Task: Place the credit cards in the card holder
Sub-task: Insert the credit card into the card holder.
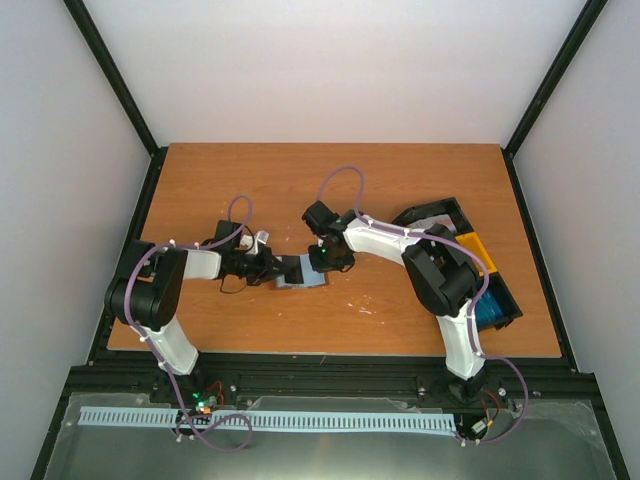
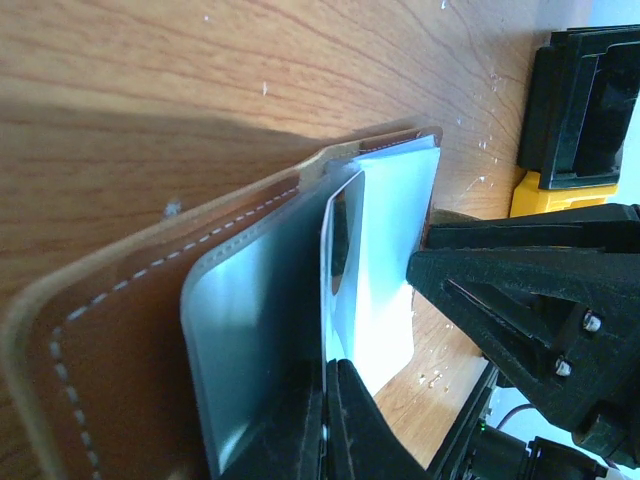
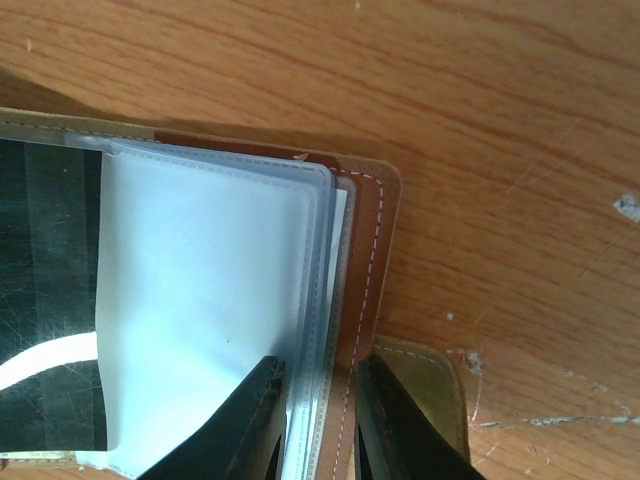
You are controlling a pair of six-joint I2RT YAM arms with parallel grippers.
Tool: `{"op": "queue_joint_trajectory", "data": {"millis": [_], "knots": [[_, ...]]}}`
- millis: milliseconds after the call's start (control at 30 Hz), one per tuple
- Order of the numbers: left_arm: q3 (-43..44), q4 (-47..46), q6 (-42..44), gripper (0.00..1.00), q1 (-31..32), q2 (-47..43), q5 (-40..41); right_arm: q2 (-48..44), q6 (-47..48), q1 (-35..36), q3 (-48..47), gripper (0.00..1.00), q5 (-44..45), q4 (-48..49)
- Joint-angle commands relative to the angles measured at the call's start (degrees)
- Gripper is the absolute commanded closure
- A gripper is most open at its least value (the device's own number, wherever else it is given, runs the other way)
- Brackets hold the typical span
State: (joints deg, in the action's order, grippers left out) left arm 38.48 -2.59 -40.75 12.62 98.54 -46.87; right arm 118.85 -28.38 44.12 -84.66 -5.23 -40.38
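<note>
The card holder (image 1: 300,272) lies open on the table between both grippers, brown leather outside with grey-blue plastic sleeves. My left gripper (image 1: 266,268) is shut on one sleeve; in the left wrist view its gripper (image 2: 335,420) pinches that sleeve's edge, with the brown cover (image 2: 110,340) to the left. My right gripper (image 1: 325,260) clamps the holder's opposite edge; in the right wrist view its gripper (image 3: 320,410) has the sleeve stack and brown cover (image 3: 378,240) between its fingers. A dark card (image 3: 45,250) shows through a sleeve. A blue stack, perhaps cards (image 1: 488,312), lies in a tray.
Black trays (image 1: 432,215) and a yellow tray (image 1: 472,250) stand at the right side of the wooden table (image 1: 250,180), partly under the right arm. In the left wrist view the right gripper's black body (image 2: 540,310) is close beside the holder, with trays (image 2: 585,100) behind.
</note>
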Motion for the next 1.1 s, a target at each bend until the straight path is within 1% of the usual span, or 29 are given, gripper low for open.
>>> {"op": "queue_joint_trajectory", "data": {"millis": [0, 200, 500, 700, 833, 900, 1000, 1067], "knots": [[0.7, -0.19, 1.72, 0.99, -0.05, 1.28, 2.9, 3.72, -0.42, 1.01, 2.57, 0.8, -2.58, -1.11], [-0.33, -1.4, 0.05, 0.99, -0.04, 2.01, -1.2, 3.93, -0.75, 1.06, 2.48, 0.8, -2.83, -0.84], [-1.65, -0.86, -1.39, 0.99, -0.05, 2.43, -1.8, 3.76, -2.77, 1.05, 2.87, 0.8, -3.77, -0.16], [-3.08, -3.65, -2.0, 0.99, -0.05, 2.64, -2.17, 3.41, -3.05, 1.03, 3.93, 0.8, -5.03, 0.97], [-3.03, -6.06, -3.05, 0.99, 0.22, 1.75, -1.47, 3.05, -3.04, 1.06, 4.26, 0.8, -5.4, 1.22], [-2.39, -6.53, -3.16, 0.97, 0.8, 1.55, -0.43, 2.97, -2.96, 1.06, 4.46, 0.8, -5.64, 1.4], [0.06, -3.82, -1.58, 0.96, 2.81, 2.09, 3.35, 2.97, -2.64, 1.05, 4.42, 0.8, -5.43, 1.36], [0.85, -3.72, -1.71, 0.96, 3.78, 2.72, 3.81, 2.9, -2.52, 1.06, 4.59, 0.8, -5.08, 1.42]]}}
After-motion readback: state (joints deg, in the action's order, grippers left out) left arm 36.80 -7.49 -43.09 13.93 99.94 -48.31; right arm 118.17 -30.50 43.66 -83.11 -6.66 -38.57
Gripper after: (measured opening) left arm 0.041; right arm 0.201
